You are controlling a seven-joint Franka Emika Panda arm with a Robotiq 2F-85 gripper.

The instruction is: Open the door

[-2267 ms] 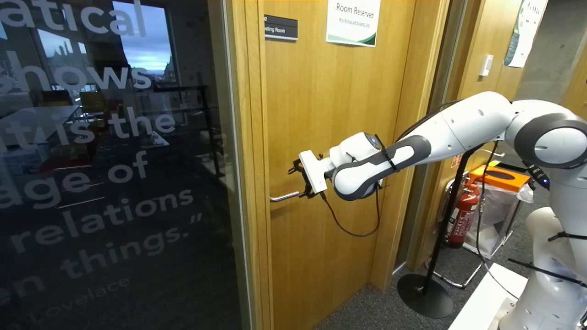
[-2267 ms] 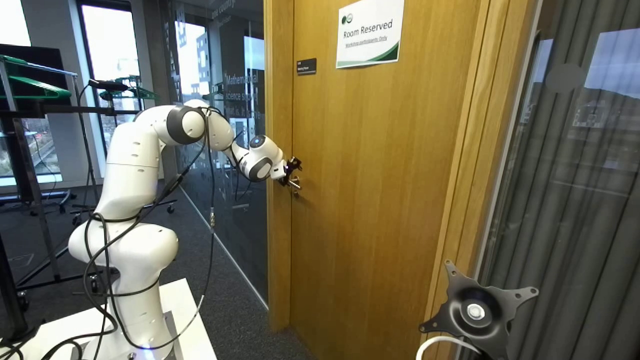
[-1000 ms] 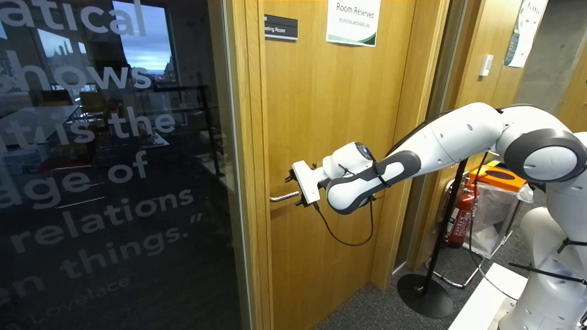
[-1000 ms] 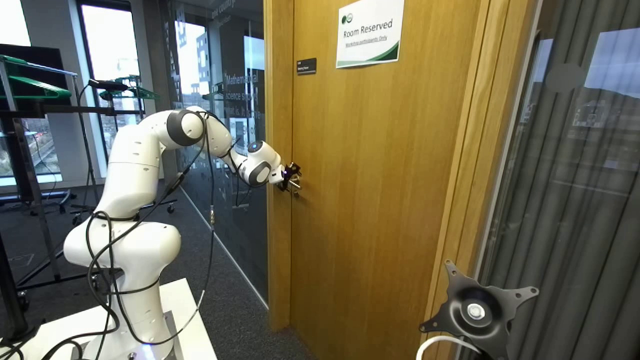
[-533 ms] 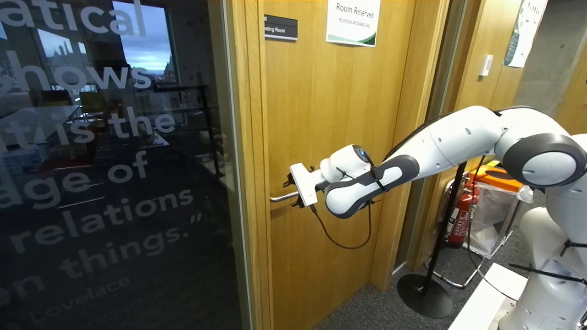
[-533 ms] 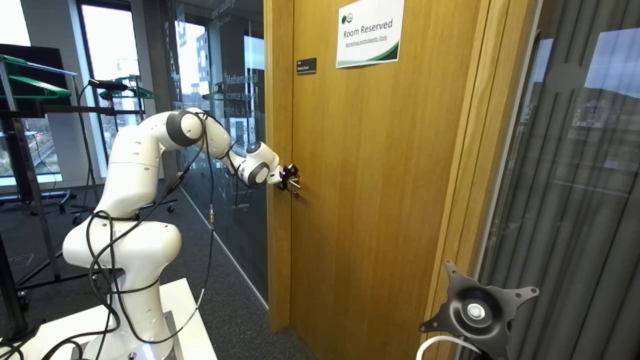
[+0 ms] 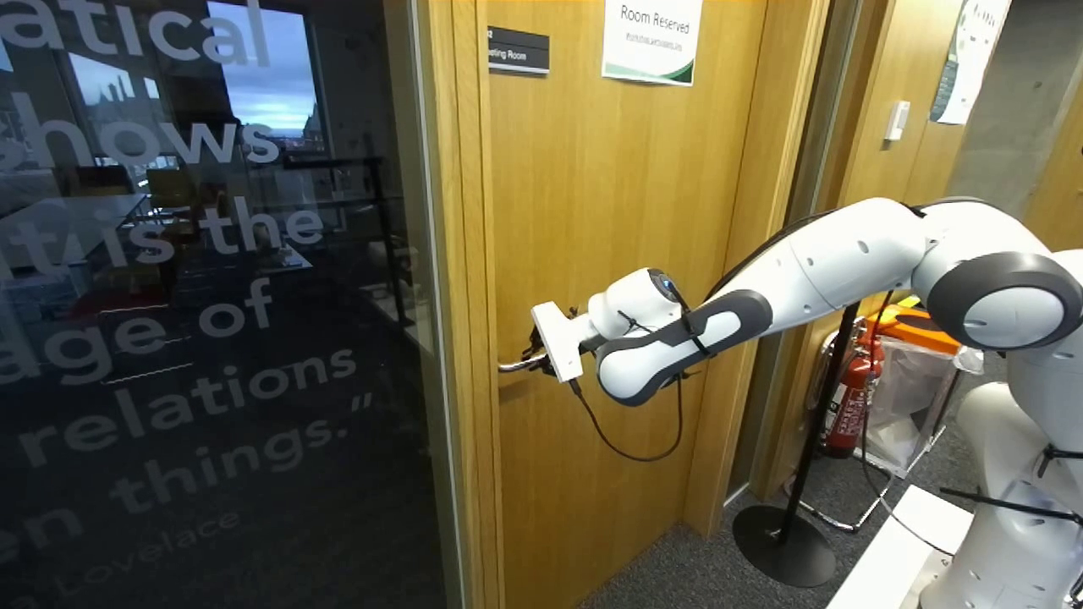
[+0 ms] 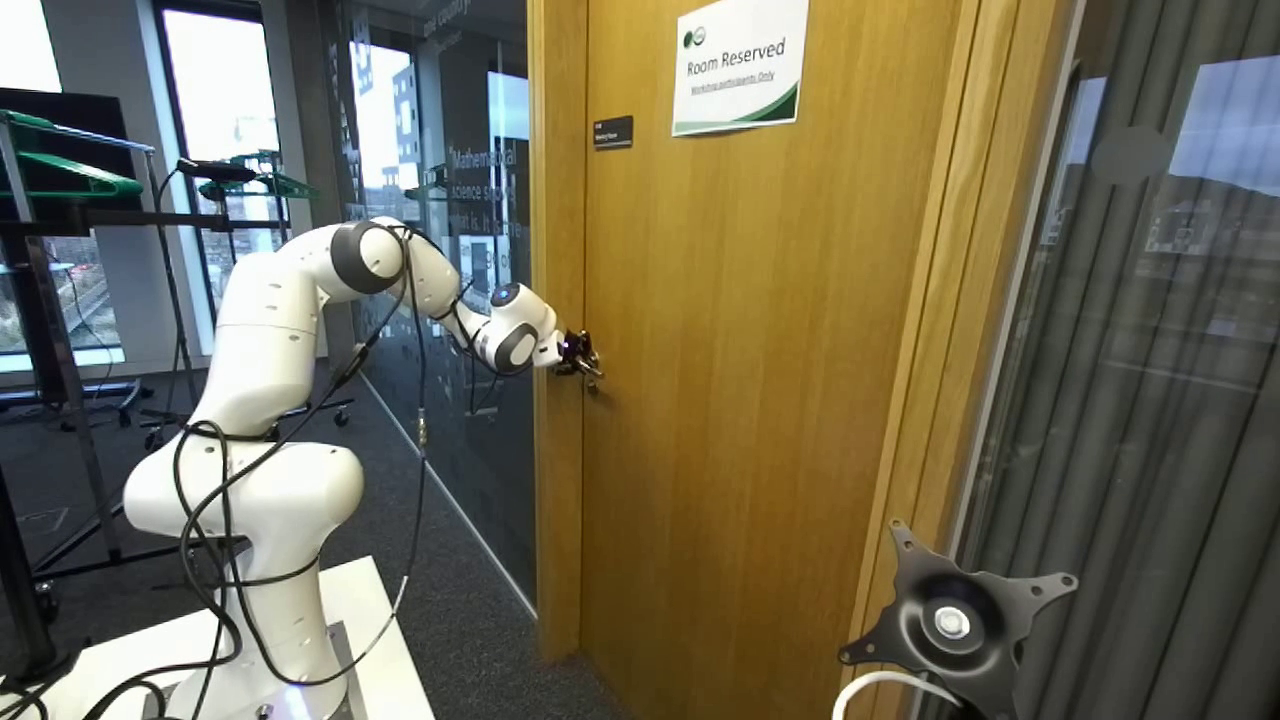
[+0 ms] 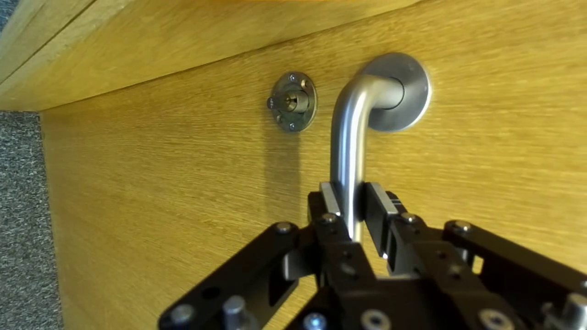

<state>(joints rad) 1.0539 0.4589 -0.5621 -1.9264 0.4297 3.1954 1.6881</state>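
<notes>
While the door (image 8: 750, 400) stands closed, hand (image 9: 353, 201) gripping handle (image 9: 351, 137), lock (image 9: 293, 101) nearby

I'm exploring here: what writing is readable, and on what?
"Room Reserved", "Workshop participants Only": white-green paper sign
"eting Room", rest unclear: dark rectangular plaque
"Mathematical", "science", "shows", "t is the", "age of", "relations", "en things.”", "Lovelace": dark glass panel
Too blurred: red cylindrical extinguisher, white wall poster

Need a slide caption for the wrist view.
Claw closed on the silver lever handle of a wooden door, round lock beside the handle.
</notes>
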